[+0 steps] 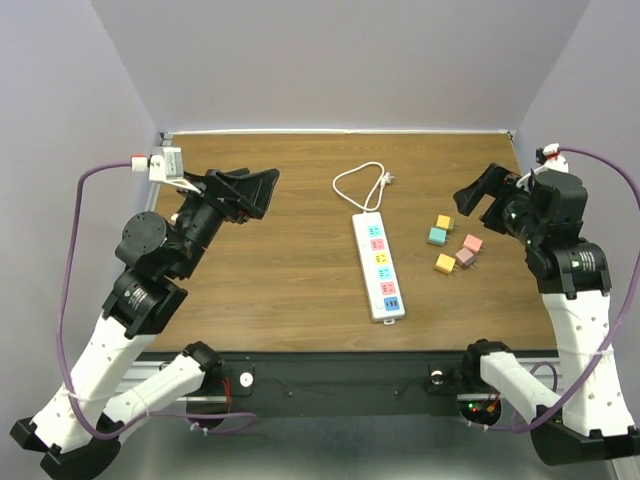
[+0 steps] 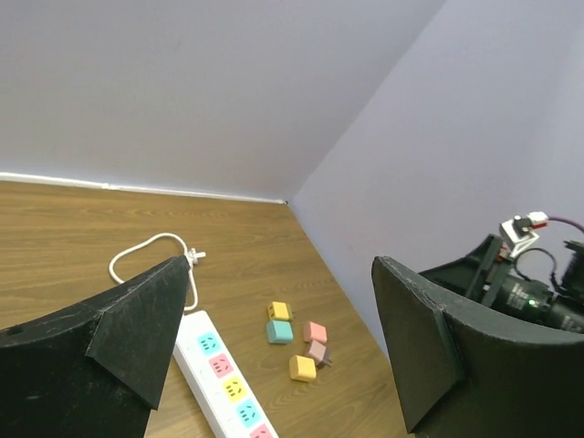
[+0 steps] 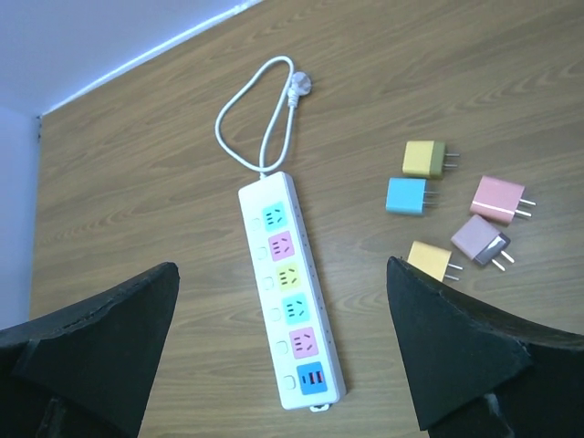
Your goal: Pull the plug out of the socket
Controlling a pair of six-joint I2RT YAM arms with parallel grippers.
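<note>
Left pincer point(image 1: 268, 192) and right pincer point(image 1: 470, 205) hang released and empty, seemingly because the plugs point(image 1: 445, 263) lie loose at centre right of the frame, beside the bare socket point(image 1: 378, 265).

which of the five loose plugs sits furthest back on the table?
The yellow plug at the rear of the cluster, just behind the blue plug. The other yellow plug lies at the cluster's front.

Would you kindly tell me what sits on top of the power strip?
Nothing: the power strip shows five empty outlets. The plugs lie loose beside it. The table beneath it is bare.
</note>
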